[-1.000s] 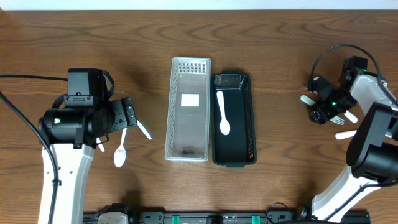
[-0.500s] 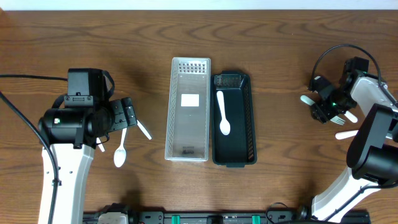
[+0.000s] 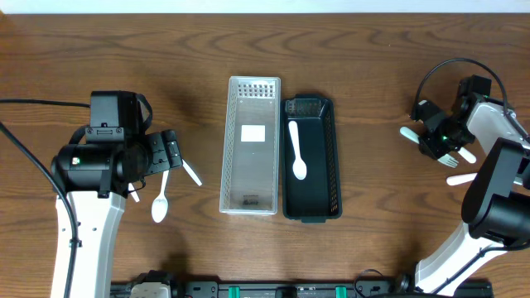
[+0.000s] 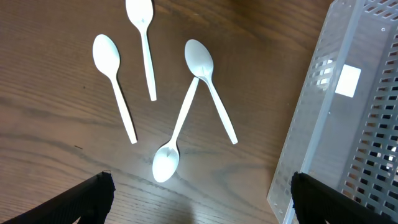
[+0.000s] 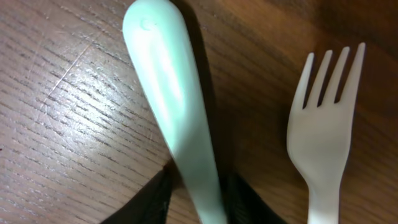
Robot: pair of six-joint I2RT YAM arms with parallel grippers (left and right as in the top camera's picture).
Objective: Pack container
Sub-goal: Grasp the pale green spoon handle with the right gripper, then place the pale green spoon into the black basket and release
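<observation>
Slightly shifted, the right end effector (image 5: 202,199) is closing around a pale utensil (image 5: 168,93) beside the fork (image 5: 326,130), to carry it to the black container (image 3: 334,157) in the middle of the bench (image 3: 373,66); the left end effector (image 4: 200,183) hangs open above four loose spoons (image 4: 186,118).

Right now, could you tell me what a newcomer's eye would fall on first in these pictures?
Probably the two long trays side by side mid-table: a clear perforated tray and a black tray holding one white spoon. Next, four white spoons scattered below the open left tool, and the right tool closing on a pale handle beside a white fork.
</observation>
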